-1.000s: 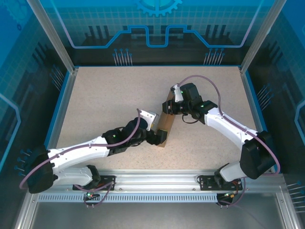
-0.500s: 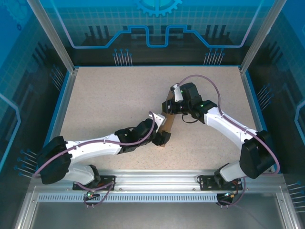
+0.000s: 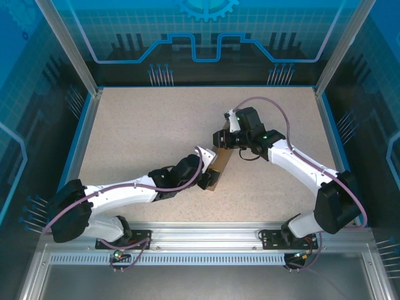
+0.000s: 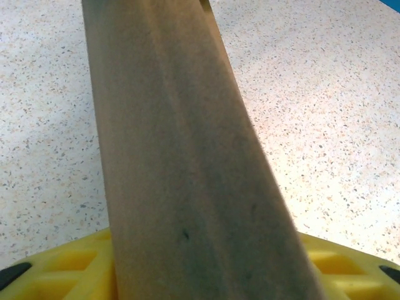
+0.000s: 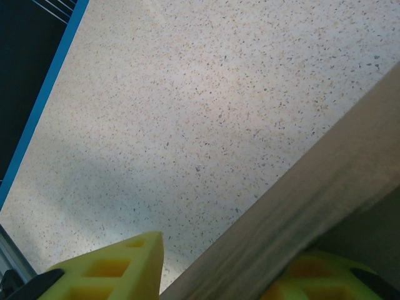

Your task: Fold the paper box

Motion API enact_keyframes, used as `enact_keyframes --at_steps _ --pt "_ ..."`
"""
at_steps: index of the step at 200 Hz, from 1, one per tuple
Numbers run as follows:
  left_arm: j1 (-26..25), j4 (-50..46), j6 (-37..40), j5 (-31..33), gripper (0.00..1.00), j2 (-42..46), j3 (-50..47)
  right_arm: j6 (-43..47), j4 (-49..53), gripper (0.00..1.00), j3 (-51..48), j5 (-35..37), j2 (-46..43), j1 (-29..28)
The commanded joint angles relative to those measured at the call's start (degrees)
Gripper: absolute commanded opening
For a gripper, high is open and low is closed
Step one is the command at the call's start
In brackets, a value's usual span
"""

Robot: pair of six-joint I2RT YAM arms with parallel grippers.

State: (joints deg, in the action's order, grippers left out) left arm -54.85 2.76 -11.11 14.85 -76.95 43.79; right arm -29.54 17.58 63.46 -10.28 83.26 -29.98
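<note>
The left gripper (image 3: pixel 208 179) is at the near end of the box (image 3: pixel 220 165). In its wrist view the cardboard runs up between its yellow fingers (image 4: pixel 56 265), which flank it on both sides. I cannot tell whether they are pressing on it or only bracketing it.

The box lies near the middle of the table (image 3: pixel 144 125), a little right of centre. From above it shows as a narrow brown strip running from one gripper to the other. It seems to stand on edge or tilted, not flat.

At the far end the right gripper (image 3: pixel 220 139) has its jaws spread around the cardboard. One yellow finger (image 5: pixel 112 269) stands clear of the panel with bare table between, and the other sits under the board.

The box looks light and thin. It is probably stiff across a panel but ready to hinge at any crease, so it is likely to flop or twist if held at one end alone. The plain faces look smooth and could slide between hard pads. A good hold is probably near an edge, close beside a fold line, with one gripper at each end. The squeeze should be firm enough to stop slipping but not so hard that it dents the board.
</note>
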Motion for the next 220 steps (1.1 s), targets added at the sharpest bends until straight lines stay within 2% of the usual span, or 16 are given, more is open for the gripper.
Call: enact_keyframes --at_steps 1,21,61,95,141,158,177,220 --pt "1.5 2.2 6.0 -5.4 0.50 3.1 -1.9 1.5 4.9 0.43 1.3 0.3 -0.3 -0.3" --pt "3.6 1.8 8.7 -7.9 0.45 4.9 -2.7 2.4 6.2 0.47 1.9 0.1 -1.9 0.5" --pt "9.5 1.8 14.7 -16.3 0.44 7.1 -3.7 6.9 8.2 0.55 3.1 -1.8 -5.5 3.0" --pt "15.4 0.0 18.2 -21.0 0.42 8.2 -3.0 14.5 11.3 0.58 5.9 -3.7 -7.2 6.1" --pt "23.1 -3.0 25.2 -28.4 0.41 7.9 -0.7 25.9 11.8 0.61 8.4 -1.4 -8.8 10.3" --pt "27.2 -3.6 26.9 -33.4 0.41 7.4 -0.1 30.9 10.0 0.62 8.6 0.6 -8.6 11.5" --pt "31.2 -4.8 30.1 -40.0 0.40 6.9 0.6 36.1 8.2 0.62 9.3 -1.0 -7.5 13.2" --pt "35.5 -14.3 42.0 -50.4 0.40 4.7 4.5 48.4 10.0 0.60 13.4 -5.0 -2.3 15.8"
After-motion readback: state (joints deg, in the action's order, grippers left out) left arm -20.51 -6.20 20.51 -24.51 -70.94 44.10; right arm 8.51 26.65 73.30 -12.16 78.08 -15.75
